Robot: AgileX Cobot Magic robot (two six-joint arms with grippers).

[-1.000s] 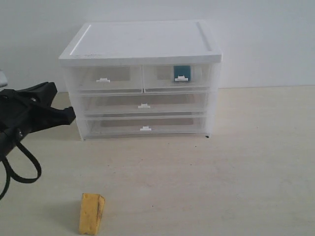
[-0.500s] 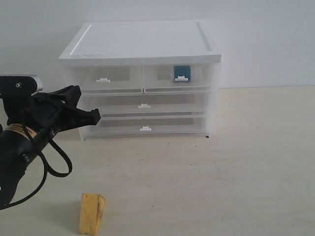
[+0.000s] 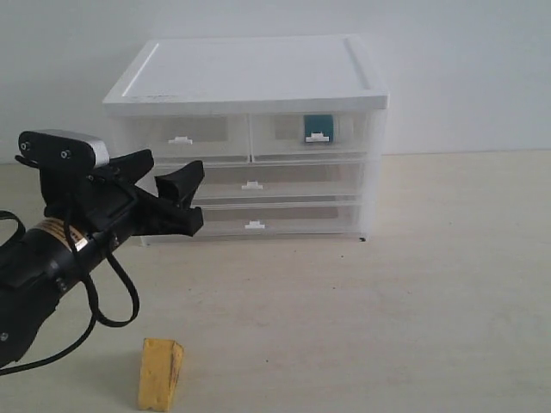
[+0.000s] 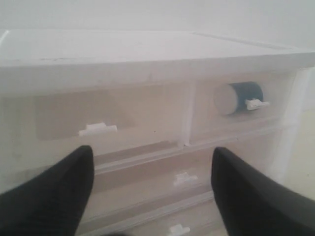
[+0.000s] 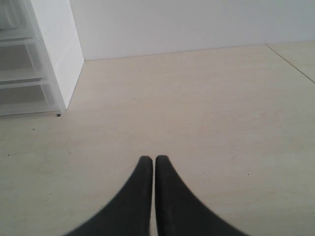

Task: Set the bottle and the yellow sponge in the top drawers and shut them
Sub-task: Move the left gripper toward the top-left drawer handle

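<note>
The bottle (image 3: pixel 318 127) lies on its side inside the shut top right drawer (image 3: pixel 312 138); its white cap and teal label (image 4: pixel 240 97) show through the clear front. Beside it, the top left drawer (image 3: pixel 182 139) is shut, with its white tab handle (image 4: pixel 98 129) in the left wrist view. The yellow sponge (image 3: pixel 160 372) stands on the table near the front left. My left gripper (image 3: pixel 176 191) hangs open in front of the cabinet's left side, holding nothing. My right gripper (image 5: pixel 150 160) is shut and empty over bare table, outside the exterior view.
The white-topped cabinet (image 3: pixel 250 73) stands at the back against a white wall. Two full-width drawers (image 3: pixel 251 186) sit below the top pair, both shut. The cabinet's right side wall (image 5: pixel 56 49) shows in the right wrist view. A pale wooden table (image 3: pixel 413 301) spreads around.
My left arm has swung in from the left edge toward the cabinet's front, sinking a little. Sponge, bottle and drawers have not moved.
</note>
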